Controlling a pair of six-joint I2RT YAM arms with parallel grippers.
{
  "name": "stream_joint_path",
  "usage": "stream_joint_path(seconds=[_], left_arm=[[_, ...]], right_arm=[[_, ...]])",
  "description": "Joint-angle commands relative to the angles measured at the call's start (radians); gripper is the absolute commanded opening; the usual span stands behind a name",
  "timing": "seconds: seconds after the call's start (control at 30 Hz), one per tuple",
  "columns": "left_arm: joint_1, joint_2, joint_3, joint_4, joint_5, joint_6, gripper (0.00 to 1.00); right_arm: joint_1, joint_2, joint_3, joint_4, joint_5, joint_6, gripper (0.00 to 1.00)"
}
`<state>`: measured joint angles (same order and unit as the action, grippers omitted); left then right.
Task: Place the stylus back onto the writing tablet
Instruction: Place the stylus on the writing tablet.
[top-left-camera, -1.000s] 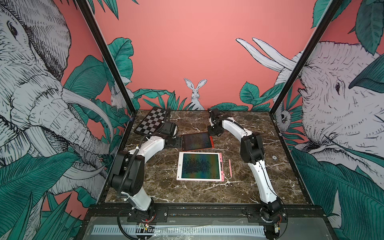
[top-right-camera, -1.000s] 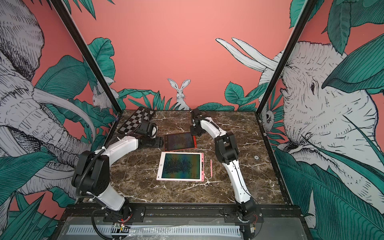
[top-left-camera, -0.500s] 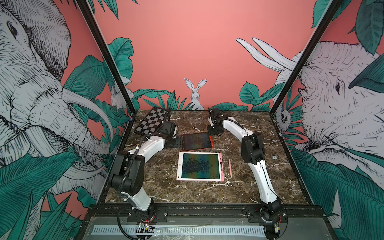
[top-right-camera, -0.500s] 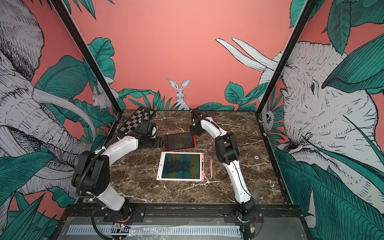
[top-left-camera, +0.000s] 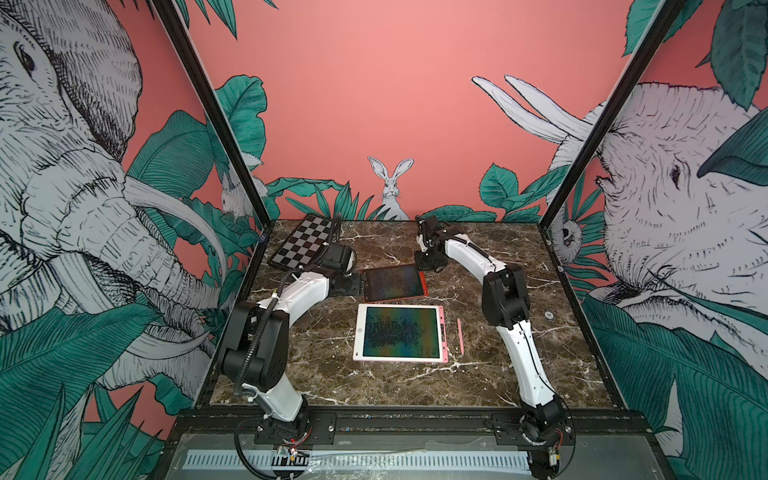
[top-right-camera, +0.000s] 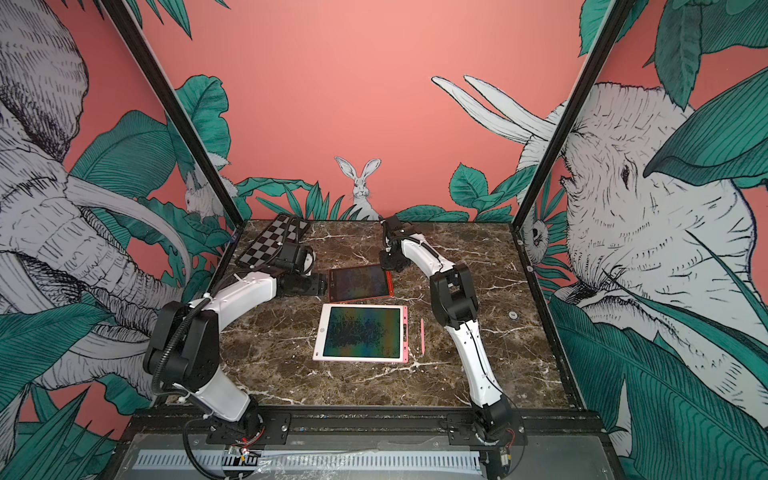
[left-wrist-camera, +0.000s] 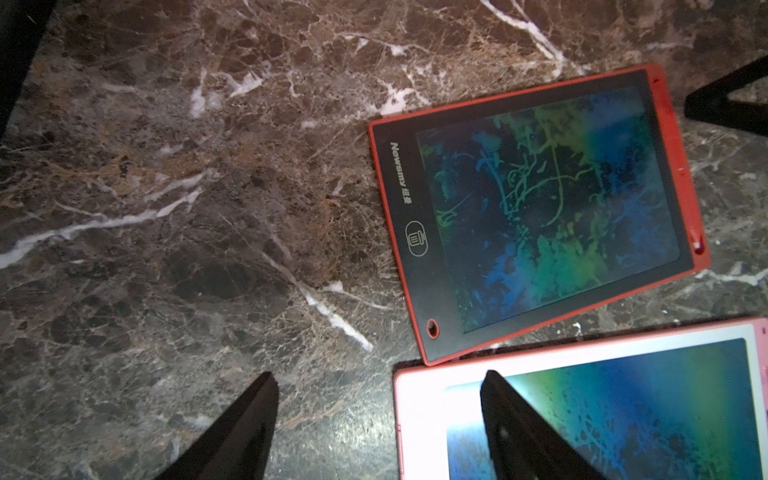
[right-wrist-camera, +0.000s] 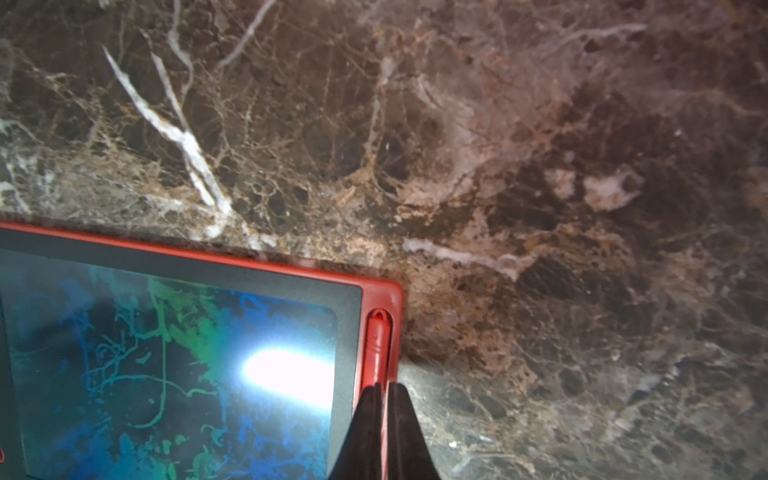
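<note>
You are looking at two writing tablets: the red tablet (top-left-camera: 394, 283) and the pink tablet (top-left-camera: 401, 332). You are seeing two styluses: the red stylus (right-wrist-camera: 376, 345) and the pink stylus (top-left-camera: 460, 336). One chessboard (top-left-camera: 305, 245) and one small round disc (top-left-camera: 549, 316) are showing. Two grippers are appearing: the left gripper (left-wrist-camera: 379, 374) and the right gripper (right-wrist-camera: 384, 386).

Robotics test booth: a white-and-black left arm (top-left-camera: 299, 295) and right arm (top-left-camera: 523, 357) are sitting bolted to a black rail (top-left-camera: 415, 426) fronting a marble-patterned desk (top-left-camera: 478, 386), while black frame posts (top-left-camera: 210, 108) are holding printed backdrop walls showing an elephant (top-left-camera: 75, 166), a rabbit (top-left-camera: 390, 183) and green leaves (top-left-camera: 174, 166).
</note>
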<state>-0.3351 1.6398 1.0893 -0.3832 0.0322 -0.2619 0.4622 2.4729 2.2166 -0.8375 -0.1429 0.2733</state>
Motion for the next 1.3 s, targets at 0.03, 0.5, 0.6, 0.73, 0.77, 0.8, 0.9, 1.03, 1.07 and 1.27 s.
stream_joint_path(seconds=[0.03,0.5,0.6,0.73,0.77,0.8,0.9,1.03,1.07,1.27], left_arm=[[0.001,-0.005,0.012,-0.008,-0.01,-0.007,0.79],[0.001,0.003,0.015,-0.006,-0.008,-0.005,0.79],[0.001,0.005,0.015,-0.006,-0.006,-0.006,0.79],[0.001,0.01,0.017,-0.002,-0.003,-0.007,0.79],[0.0,0.011,0.017,-0.002,-0.004,-0.007,0.79],[0.001,0.01,0.016,-0.002,-0.002,-0.007,0.79],[0.001,0.01,0.017,-0.002,-0.003,-0.007,0.79],[0.001,0.009,0.018,-0.004,-0.002,-0.005,0.79],[0.001,0.009,0.018,-0.005,-0.002,-0.005,0.79],[0.001,0.011,0.024,-0.004,0.001,-0.004,0.79]], right_arm=[[-0.001,0.006,0.04,-0.031,0.001,-0.02,0.07],[-0.001,0.019,0.038,-0.024,-0.015,-0.015,0.04],[-0.001,0.02,0.037,-0.024,-0.015,-0.015,0.04],[-0.002,0.025,0.034,-0.024,-0.018,-0.015,0.03],[-0.001,0.026,0.034,-0.023,-0.018,-0.015,0.03],[-0.001,0.027,0.033,-0.025,-0.019,-0.013,0.03],[-0.001,0.029,0.031,-0.025,-0.018,-0.012,0.03],[0.0,0.038,0.03,-0.027,-0.021,-0.01,0.03],[0.0,0.041,0.03,-0.027,-0.021,-0.01,0.03],[0.001,0.053,0.031,-0.036,-0.019,-0.009,0.03]])
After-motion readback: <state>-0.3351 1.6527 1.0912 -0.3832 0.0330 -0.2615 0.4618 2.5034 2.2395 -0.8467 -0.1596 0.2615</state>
